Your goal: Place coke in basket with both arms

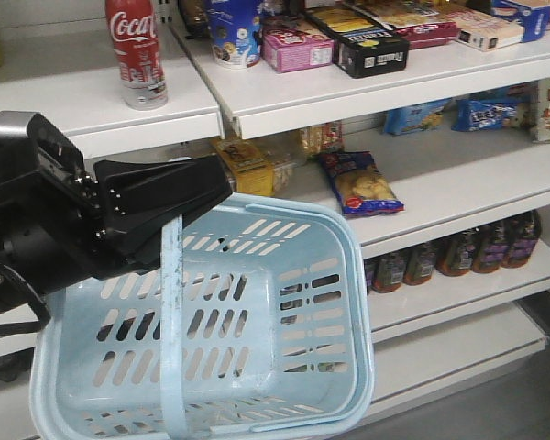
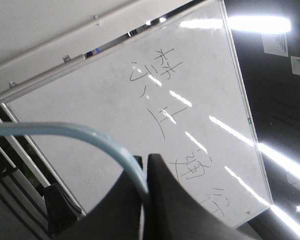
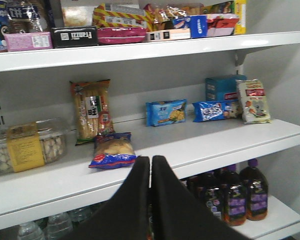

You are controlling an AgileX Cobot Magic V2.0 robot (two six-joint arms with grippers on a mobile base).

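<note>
The left gripper is clamped on the handle of the basket, which hangs tilted before the shelves. The left wrist view shows the handle passing between its jaws. The right gripper, seen only in its own view, has its jaws pressed together and empty. The coke stands upright on the upper shelf, well apart from the basket, with its cap cut off.
</note>
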